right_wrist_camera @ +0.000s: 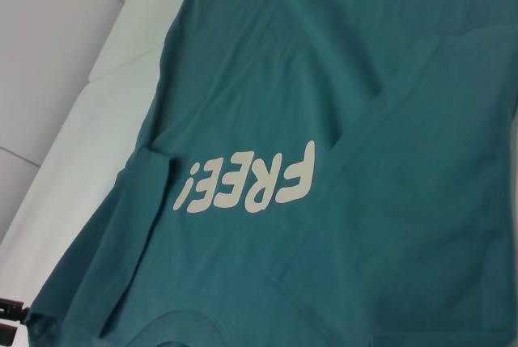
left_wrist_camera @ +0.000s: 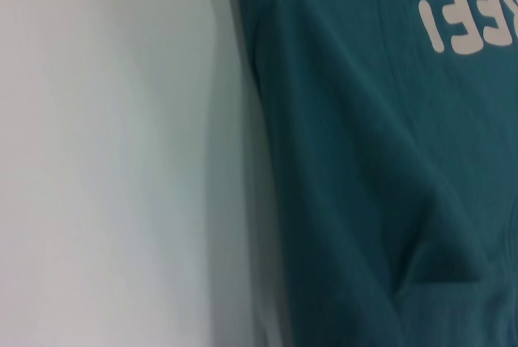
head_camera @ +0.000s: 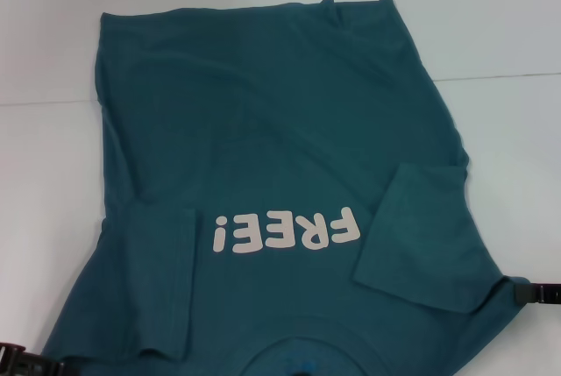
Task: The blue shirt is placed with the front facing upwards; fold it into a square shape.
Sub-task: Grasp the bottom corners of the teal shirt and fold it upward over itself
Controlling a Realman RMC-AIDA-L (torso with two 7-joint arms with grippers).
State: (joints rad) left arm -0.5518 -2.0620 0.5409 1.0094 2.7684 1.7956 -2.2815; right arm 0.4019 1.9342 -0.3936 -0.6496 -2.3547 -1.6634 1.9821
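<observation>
head overhead, wrists closer, lettering (head_camera: 286, 231) perhaps shared

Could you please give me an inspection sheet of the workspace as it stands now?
Surface: white table, bare around the cloth.
Job's things: blue shirt lies front up, FREE! lettering showing, both sleeves folded inward over the body, collar at the near edge; not yet square.
Clutter: nothing seen.
Grippers: left gripper at the near left shoulder edge of the shirt; right gripper at the near right edge.
Cables: nothing seen.
Surroundings: only the table shows.
</observation>
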